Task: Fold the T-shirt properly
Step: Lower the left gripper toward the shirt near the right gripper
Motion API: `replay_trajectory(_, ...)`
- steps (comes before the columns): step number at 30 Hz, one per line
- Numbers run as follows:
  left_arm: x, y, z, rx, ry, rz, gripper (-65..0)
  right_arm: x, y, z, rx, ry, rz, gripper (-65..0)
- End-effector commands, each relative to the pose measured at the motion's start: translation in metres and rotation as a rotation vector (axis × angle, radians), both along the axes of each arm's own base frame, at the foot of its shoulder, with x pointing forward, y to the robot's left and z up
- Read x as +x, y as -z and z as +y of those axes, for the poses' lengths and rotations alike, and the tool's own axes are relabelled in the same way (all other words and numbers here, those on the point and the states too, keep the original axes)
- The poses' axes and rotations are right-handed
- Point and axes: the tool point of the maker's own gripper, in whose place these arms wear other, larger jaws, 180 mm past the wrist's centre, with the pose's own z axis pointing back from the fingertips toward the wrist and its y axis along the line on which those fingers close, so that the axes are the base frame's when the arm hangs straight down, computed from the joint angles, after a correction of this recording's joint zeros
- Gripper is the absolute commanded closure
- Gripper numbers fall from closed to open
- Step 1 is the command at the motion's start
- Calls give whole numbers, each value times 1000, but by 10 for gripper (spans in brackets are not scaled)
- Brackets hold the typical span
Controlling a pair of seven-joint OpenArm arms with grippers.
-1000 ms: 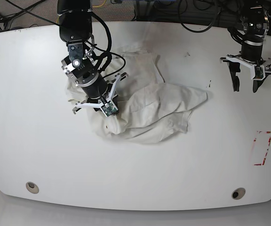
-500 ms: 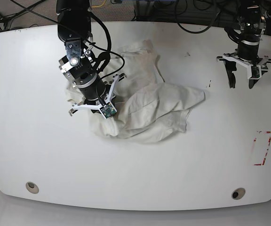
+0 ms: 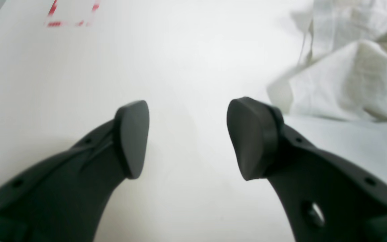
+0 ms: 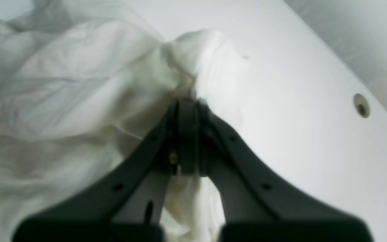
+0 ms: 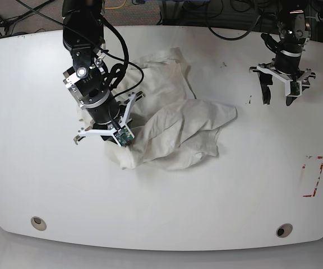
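The white table [image 5: 217, 207] fills the room's middle. On it, left of centre, the T-shirt [image 5: 178, 131] lies crumpled in a heap. At the heap's left edge the right gripper [image 4: 187, 111] is pinched tight on a bunched fold of the cloth. Far right, well apart from the shirt, the left gripper [image 5: 277, 95] hangs with jaws spread, holding nothing. A red mark [image 5: 312, 176] sits near the right edge.
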Motion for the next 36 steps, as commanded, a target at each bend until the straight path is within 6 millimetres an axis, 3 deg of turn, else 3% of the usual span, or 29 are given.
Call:
replay_trajectory(1, 7, -7, 5, 10, -4, -33, -374, 12, -25, 1, 25, -4, -84, -1)
replay_trajectory(4, 11, -3, 10, 13, -13, -18, -374, 19, -30, 0, 27, -3, -104, 0)
replay_trajectory(6, 21, -2, 23, 32, -23, -6, -369, 28, -33, 1, 22, -10, -124, 0)
replay_trajectory(10, 29, 0, 20, 31, 5, 12, -377, 34, -37, 1, 28, -11, -142, 0)
replay_trajectory(16, 36, 2, -1, 23, 102, 55, -429, 38, -49, 1, 27, -16, -173, 0)
replay_trajectory(18, 37, 4, -23, 11, 192, 91, -523, 40, -57, 3, 24, -19, -188, 0)
replay_trajectory(24, 34, 12, -36, 12, 256, 144, -580, 41, -59, 2, 21, -17, -192, 0)
replay_trajectory(26, 32, 13, -38, 9, 262, 152, -579, 41, -59, 2, 20, -18, -191, 0)
replay_trajectory(32, 26, 13, -60, -31, 308, 131, -470, 42, -61, 2, 25, -16, -197, 0)
replay_trajectory(36, 25, 14, -77, -54, 352, 124, -434, 41, -62, 2, 27, -16, -199, 0)
